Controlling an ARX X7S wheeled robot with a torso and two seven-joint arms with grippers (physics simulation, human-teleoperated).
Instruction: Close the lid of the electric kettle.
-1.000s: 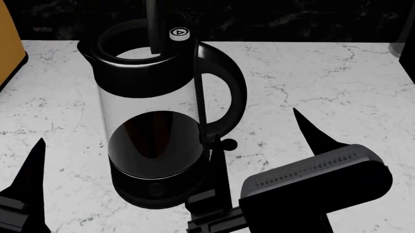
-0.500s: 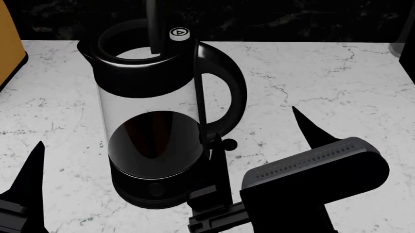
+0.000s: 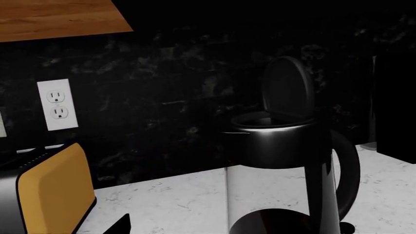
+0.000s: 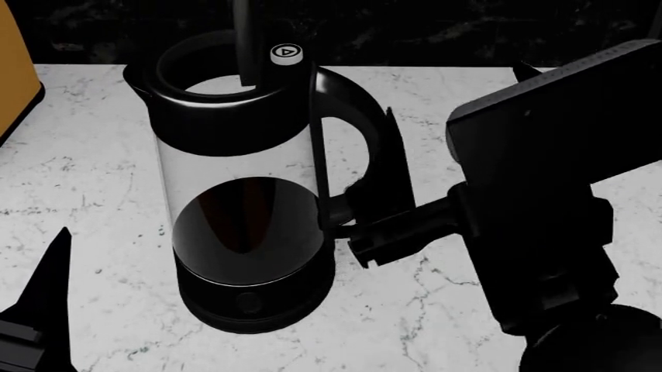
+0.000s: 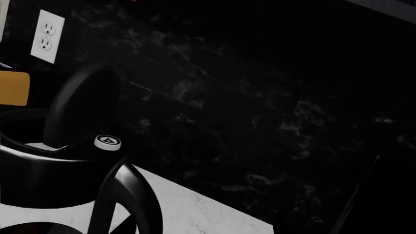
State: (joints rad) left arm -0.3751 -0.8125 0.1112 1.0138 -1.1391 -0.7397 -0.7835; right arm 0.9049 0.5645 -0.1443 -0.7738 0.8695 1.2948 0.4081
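The electric kettle (image 4: 243,201) stands on the white marble counter, a clear glass cylinder with a black collar and loop handle (image 4: 362,132). Its lid (image 4: 244,39) stands upright and open, next to the white button (image 4: 287,53). The lid also shows upright in the left wrist view (image 3: 288,90) and the right wrist view (image 5: 81,107). My right gripper (image 4: 453,91) is open and empty, just right of the handle, with one finger close beside it. My left gripper shows only one finger (image 4: 49,294), low at the kettle's front left and well off centre in its wrist view; it holds nothing.
A yellow toaster (image 3: 52,195) stands to the kettle's left, its edge in the head view (image 4: 12,70). A dark stone backsplash with a white outlet (image 3: 55,105) runs behind. The marble counter (image 4: 435,310) stretches right of the kettle.
My right gripper has risen from low in front of the kettle and moved back, so it now sits beside the handle. The left gripper, kettle and lid have not moved.
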